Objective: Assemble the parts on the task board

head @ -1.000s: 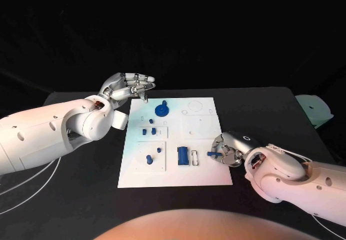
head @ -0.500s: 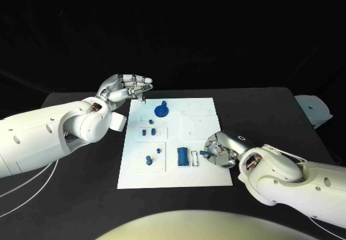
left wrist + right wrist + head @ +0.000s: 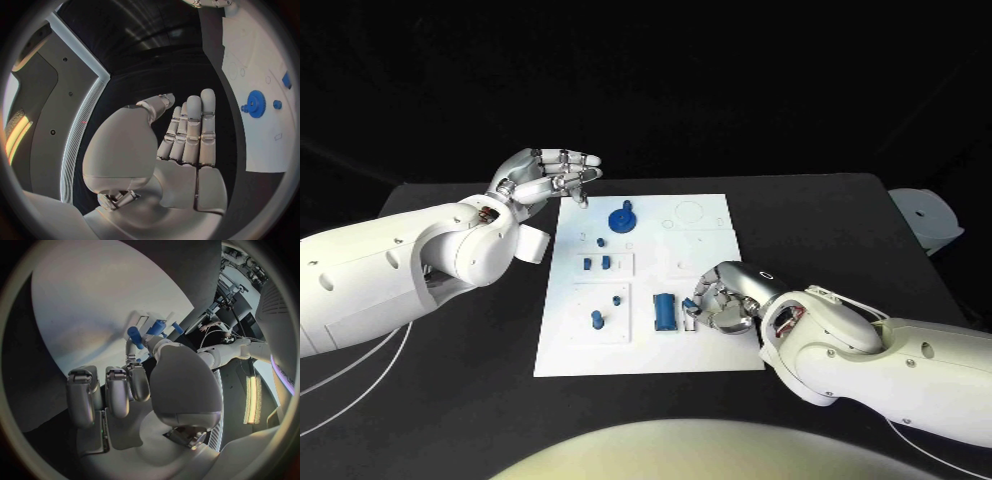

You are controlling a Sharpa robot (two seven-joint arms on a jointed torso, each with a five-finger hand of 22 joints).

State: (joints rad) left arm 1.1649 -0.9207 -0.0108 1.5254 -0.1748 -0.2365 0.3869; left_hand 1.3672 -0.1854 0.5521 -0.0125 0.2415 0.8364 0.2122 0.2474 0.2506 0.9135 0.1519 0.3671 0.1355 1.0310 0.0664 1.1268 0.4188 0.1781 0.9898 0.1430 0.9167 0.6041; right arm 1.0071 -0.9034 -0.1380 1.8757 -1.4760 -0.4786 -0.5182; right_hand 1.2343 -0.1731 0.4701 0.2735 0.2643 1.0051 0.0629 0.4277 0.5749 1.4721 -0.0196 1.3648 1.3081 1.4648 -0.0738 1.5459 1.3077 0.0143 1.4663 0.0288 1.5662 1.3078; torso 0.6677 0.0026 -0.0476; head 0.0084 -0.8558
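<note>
Left hand of mine hovers over the black table just off the far left corner of the task board, fingers straight and close together, holding nothing. Beside it on the board lies a round blue gear. Nearer me from that hand, small blue parts stand in the board's recesses. My right hand rests over the board's right half, pinching a small blue peg, with a blue block just to its left.
</note>
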